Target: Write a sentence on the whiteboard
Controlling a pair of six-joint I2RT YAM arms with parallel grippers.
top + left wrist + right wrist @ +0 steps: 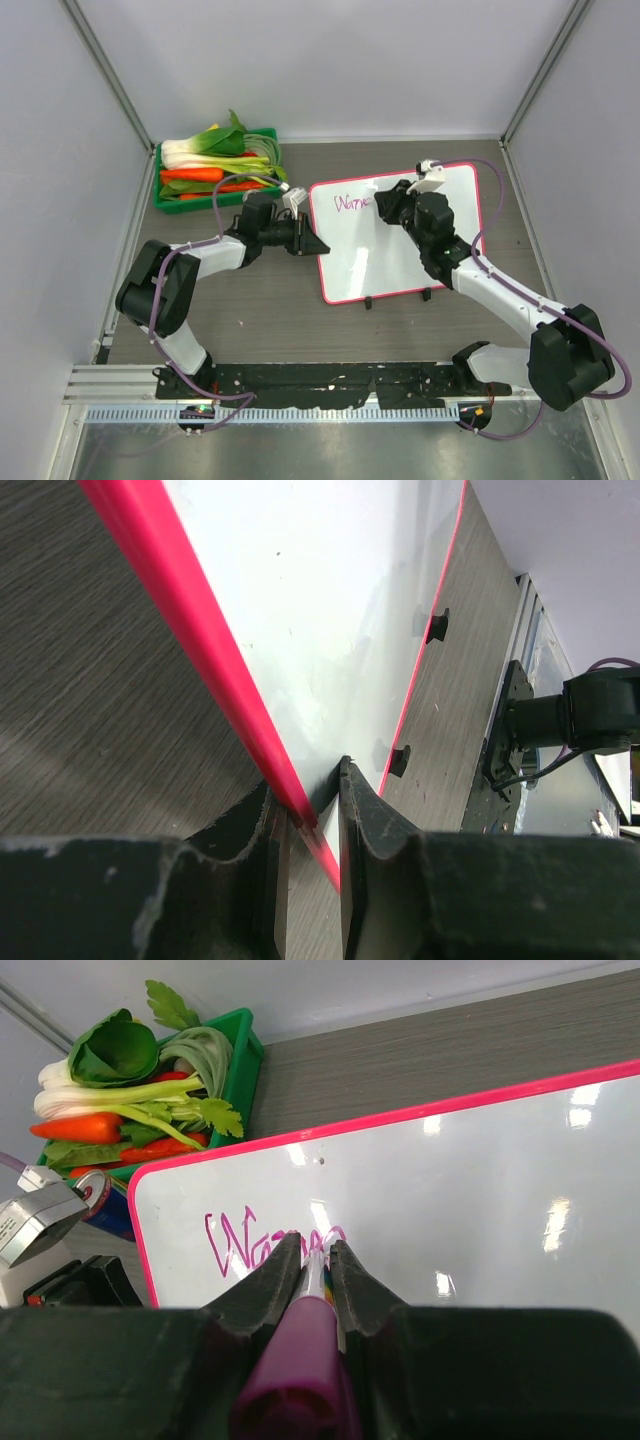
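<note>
The whiteboard point(370, 270) is standing tilted back on the grey wood-grain worktop point(250, 300), right of centre, with its two black feet pointing toward the arm bases. The left gripper point(310, 790) is reaching in from the side, its jaws pinching the board's pink frame at the left edge. The right gripper point(315, 1245) is in front of the board's upper left area, its jaws pressed tight on a purple-bodied marker point(295, 1370). The marker's tip is disappearing between the fingers, so contact with the surface cannot be made out.

The sentence point(260, 1245) is showing as one line of pink cursive near the top left corner. Its opening letters are reading something like "Wan", while the rest is being covered by the right jaws and the arm above them.

Behind the board's far left corner, a green crate point(243, 1040) is holding vegetables point(215, 160), orange carrots and leafy greens among them. A red and blue can point(100, 1200) is peeking out beside it, mostly hidden by the left arm.
</note>
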